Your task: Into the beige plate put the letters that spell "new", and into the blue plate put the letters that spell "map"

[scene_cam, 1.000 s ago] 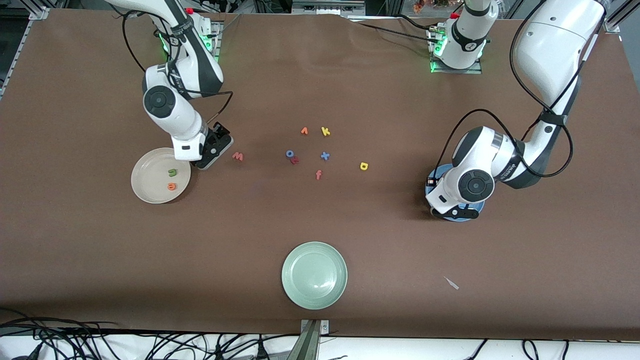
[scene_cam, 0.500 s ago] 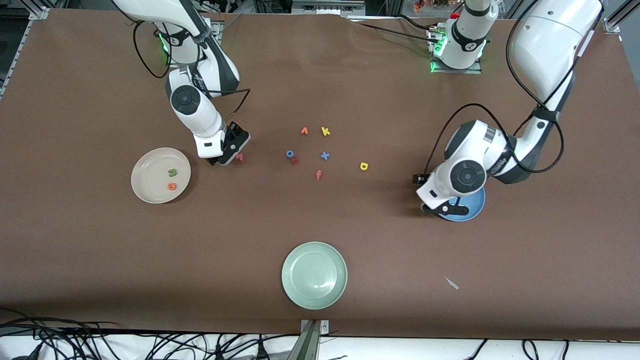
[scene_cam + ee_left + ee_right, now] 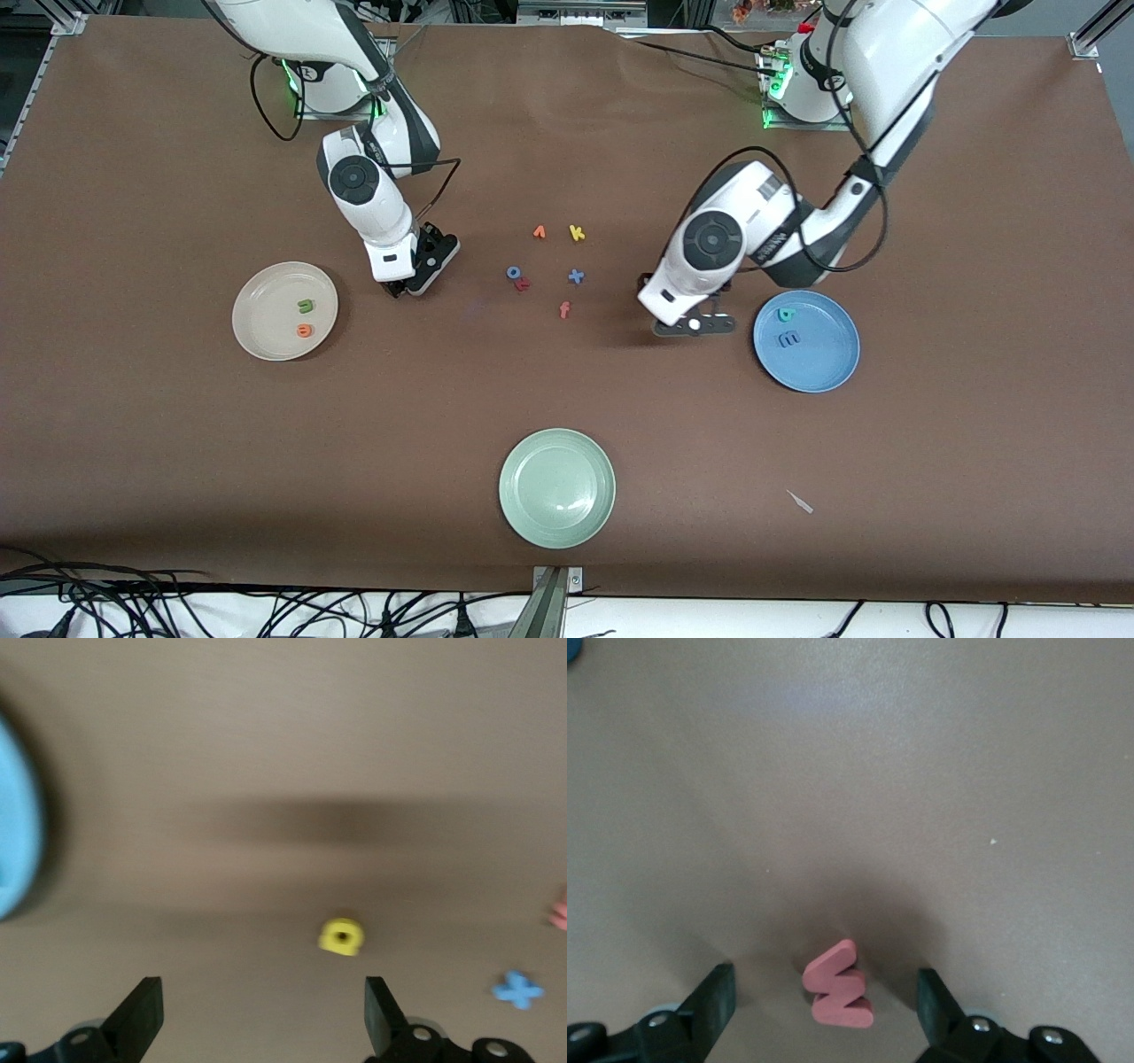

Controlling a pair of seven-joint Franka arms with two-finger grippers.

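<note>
The pink w [image 3: 839, 986] lies on the table between the fingers of my right gripper [image 3: 824, 1010], which is open and does not touch it; the gripper [image 3: 412, 288] hides it in the front view. The beige plate [image 3: 266, 301] holds the green n [image 3: 306, 306] and the orange e [image 3: 305, 330]. In the blue plate [image 3: 819, 363] lie the teal p [image 3: 786, 314] and the dark blue m [image 3: 787, 338]. My left gripper [image 3: 695, 325] hangs open beside that plate. The yellow a [image 3: 342, 936] lies on the table just ahead of its open fingers [image 3: 263, 1019], hidden by the arm in the front view.
Mid-table lie an orange letter [image 3: 539, 232], the yellow k [image 3: 577, 233], the blue o [image 3: 513, 273] touching a small red letter [image 3: 523, 284], a blue x [image 3: 576, 276] and the orange f [image 3: 564, 309]. A pale green plate [image 3: 557, 487] sits near the front edge.
My left arm swung from over the blue plate toward the yellow a, uncovering the p and m in the plate. My right arm moved down from beside the beige plate to straddle the pink w.
</note>
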